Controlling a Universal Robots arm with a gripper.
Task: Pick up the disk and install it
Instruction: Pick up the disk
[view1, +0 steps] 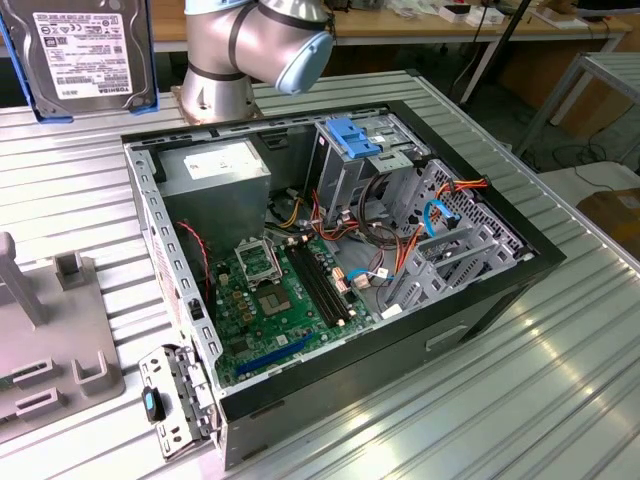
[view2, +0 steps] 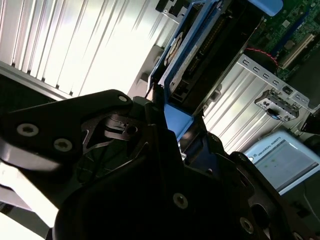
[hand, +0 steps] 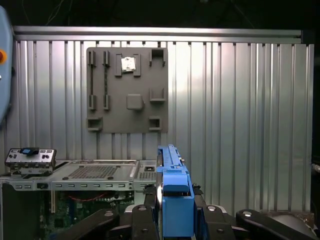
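Note:
The disk (view1: 90, 55), grey metal with a white label and blue side rails, hangs upright at the exterior view's top left, above the ribbed table and to the left of the open computer case (view1: 530, 262). In the first wrist view I see the disk (hand: 173, 192) edge-on, its blue rail clamped between the black fingers (hand: 148, 207) of my gripper (hand: 174, 202). In the second wrist view my gripper (view2: 170, 117) is shut on the blue rail, and the disk (view2: 200, 45) extends away from it.
Inside the case are a drive cage with a blue handle (view1: 355, 138), a grey power-supply box (view1: 215, 175), the green motherboard (view1: 270, 300) and loose cables. A grey fixture plate (view1: 50, 340) lies on the table left of the case. The arm's base (view1: 235, 60) stands behind the case.

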